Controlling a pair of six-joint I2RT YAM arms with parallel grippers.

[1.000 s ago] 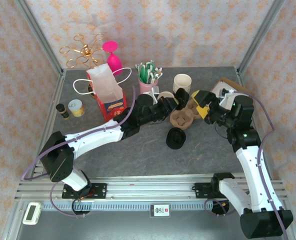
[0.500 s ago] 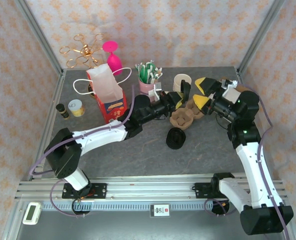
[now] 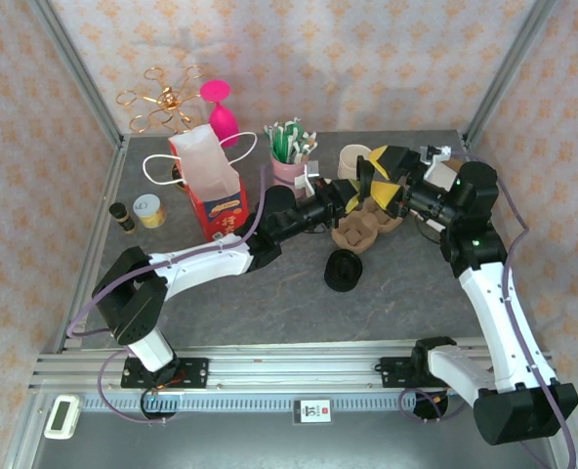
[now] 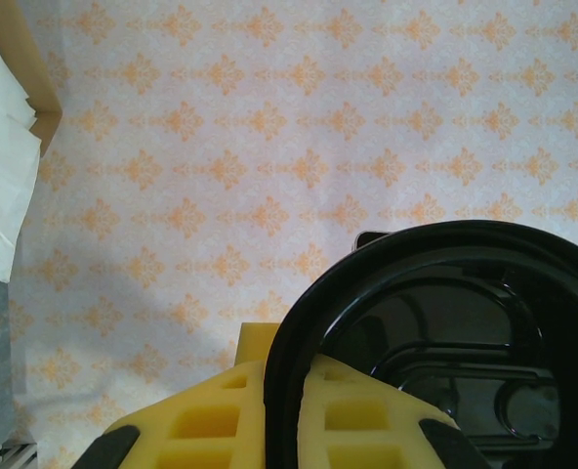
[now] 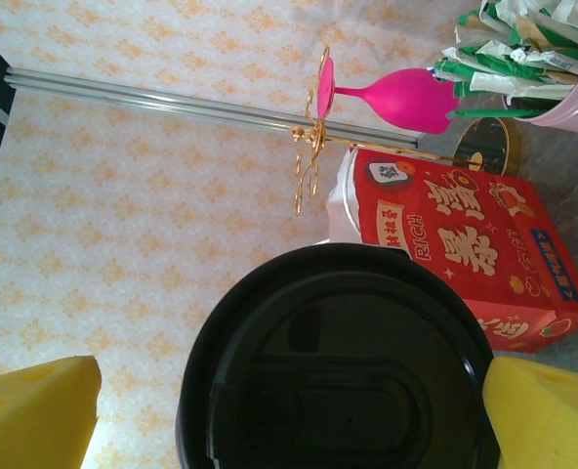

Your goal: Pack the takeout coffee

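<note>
The left gripper (image 4: pixel 284 401) had its jaws almost shut, pinching the rim of the coffee's black lid between its two yellow pads (image 4: pixel 211 425). In the left wrist view the thin rim ran straight through the narrow gap, with a pad pressed to either face.

The right gripper (image 3: pixel 382 178) stood with its jaws spread wide, one yellow finger on each side of the lid (image 5: pixel 338 381). In the right wrist view one finger (image 5: pixel 35 415) stood clear of the lid. The other finger lay just beside the lid's edge, and whether it touched could not be told. The right gripper had closed on nothing.

The black lid was held in the air above the far middle of the table, between the two grippers, which met there from left and right. It was over the far part of the brown carrier (image 3: pixel 359 233). A cream cup (image 3: pixel 354 156) stood just beyond it. The red bag (image 3: pixel 218 195) was to the left, and a loose black lid (image 3: pixel 344 271) lay nearer on the table.
</note>
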